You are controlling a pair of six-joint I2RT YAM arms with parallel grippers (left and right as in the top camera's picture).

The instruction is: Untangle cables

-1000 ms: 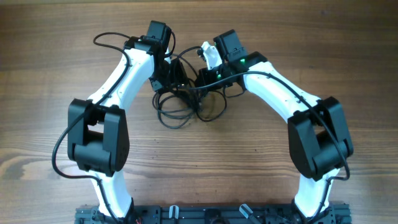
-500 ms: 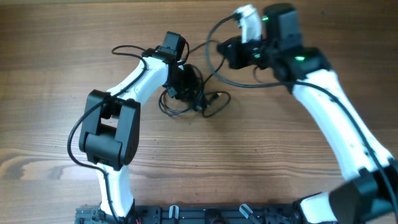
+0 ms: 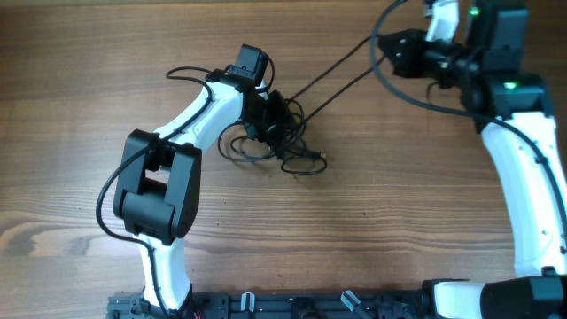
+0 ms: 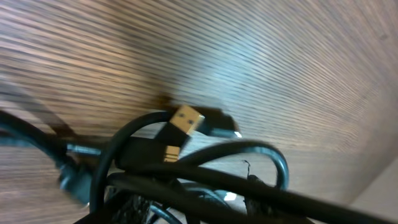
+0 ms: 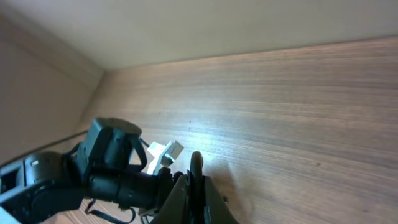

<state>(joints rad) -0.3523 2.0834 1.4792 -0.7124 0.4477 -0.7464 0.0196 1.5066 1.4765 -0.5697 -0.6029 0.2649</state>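
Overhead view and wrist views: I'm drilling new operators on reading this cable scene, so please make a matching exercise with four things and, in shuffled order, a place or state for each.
Things
1. left claw
2. right claw
3. stretched cable
4. gold plug

Places or states
A. taut, running from the tangle up toward the far right
B. lying against black loops, close up in the left wrist view
C. shut, at the far right
D. down in the tangle, near the middle

Pairs: 1-D, 2-C, 3-A, 4-B
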